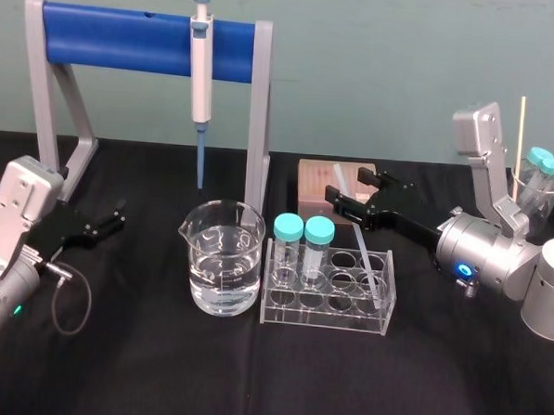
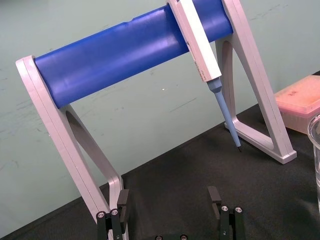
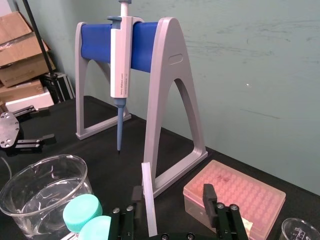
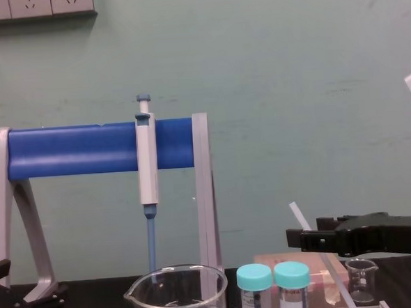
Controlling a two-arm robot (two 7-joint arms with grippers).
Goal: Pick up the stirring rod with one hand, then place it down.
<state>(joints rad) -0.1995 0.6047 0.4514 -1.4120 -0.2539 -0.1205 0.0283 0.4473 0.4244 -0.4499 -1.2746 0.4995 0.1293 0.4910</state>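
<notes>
The stirring rod (image 1: 361, 247) is thin and translucent white. It leans at a slant with its lower end in the clear test tube rack (image 1: 327, 308). My right gripper (image 1: 350, 185) reaches in from the right at the rod's upper part. In the right wrist view the rod (image 3: 149, 200) stands between the fingers of the right gripper (image 3: 172, 192), close to one finger (image 3: 135, 195) with a clear gap to the other, so the jaws are open around it. In the chest view the rod (image 4: 298, 217) rises past the black jaws. My left gripper (image 1: 109, 225) rests open at the far left on the table.
A glass beaker (image 1: 223, 260) of water stands left of the rack. Two teal-capped tubes (image 1: 304, 232) sit in the rack. A pipette (image 1: 201, 73) hangs on the blue-barred stand (image 1: 258, 123) behind. A pink tip box (image 1: 315, 182) lies behind the right gripper. More capped tubes (image 1: 549, 166) stand at far right.
</notes>
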